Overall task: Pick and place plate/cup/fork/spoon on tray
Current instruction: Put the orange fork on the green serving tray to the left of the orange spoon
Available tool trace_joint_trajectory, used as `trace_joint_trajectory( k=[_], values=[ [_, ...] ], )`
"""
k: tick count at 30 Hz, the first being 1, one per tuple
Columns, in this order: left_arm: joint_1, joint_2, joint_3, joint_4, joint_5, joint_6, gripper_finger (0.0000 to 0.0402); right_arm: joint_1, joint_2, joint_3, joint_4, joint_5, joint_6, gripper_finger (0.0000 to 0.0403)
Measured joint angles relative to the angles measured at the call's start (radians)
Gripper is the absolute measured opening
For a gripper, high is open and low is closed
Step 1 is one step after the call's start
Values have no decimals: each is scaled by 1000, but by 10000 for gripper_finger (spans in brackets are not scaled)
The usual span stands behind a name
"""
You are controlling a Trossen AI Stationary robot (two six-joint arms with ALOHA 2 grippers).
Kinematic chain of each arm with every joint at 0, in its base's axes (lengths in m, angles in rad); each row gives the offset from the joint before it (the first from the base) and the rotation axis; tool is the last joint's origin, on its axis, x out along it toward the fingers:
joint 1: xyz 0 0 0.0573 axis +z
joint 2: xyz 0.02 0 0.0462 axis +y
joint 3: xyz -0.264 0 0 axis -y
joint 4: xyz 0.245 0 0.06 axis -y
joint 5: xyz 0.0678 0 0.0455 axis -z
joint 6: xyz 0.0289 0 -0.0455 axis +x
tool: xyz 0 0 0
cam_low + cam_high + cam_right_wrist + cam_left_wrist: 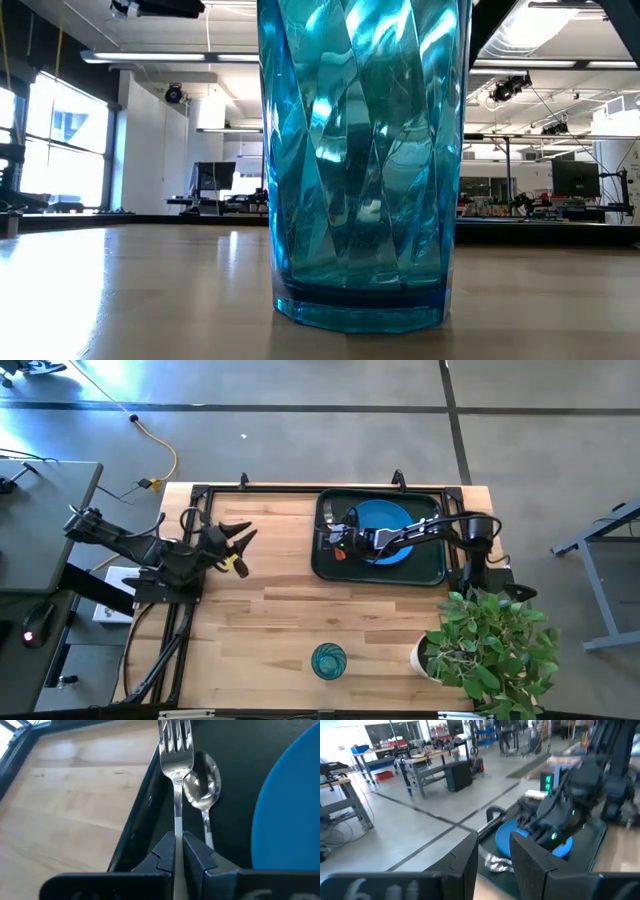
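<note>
Wooden table point(280, 620) bears a faceted, see-through teal cup point(328, 660).

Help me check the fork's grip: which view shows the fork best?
The right wrist view: the fork fills it, its stem pinched in the right gripper, beside the spoon. The high view shows only a speck; the low view none; the left wrist view cannot tell.

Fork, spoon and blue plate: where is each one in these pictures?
fork point(176, 750): right wrist view, on the tines' base, handle pinched in the right pincer.
spoon point(201, 785): right wrist view, on its oval bowl.
plate point(380, 518): high view, on its bare blue upper part, inside the tray.
</note>
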Motion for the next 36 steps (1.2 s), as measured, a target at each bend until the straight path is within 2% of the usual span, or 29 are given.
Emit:
trace_joint_trajectory(
  k=[8, 15, 28, 36],
  values=[
    [42, 0, -2, 57, -7, 118, 103, -1, 43, 86, -59, 2, 25, 7],
    [45, 1, -1, 11, -1, 114, 103, 20, 84, 99, -70, 41, 82, 7],
    [44, -4, -1, 16, -1, 113, 103, 0, 98, 99, -120, -41, 79, 7],
    [44, -4, -1, 5, -1, 113, 103, -16, 98, 99, -153, -15, 76, 7]
  ],
)
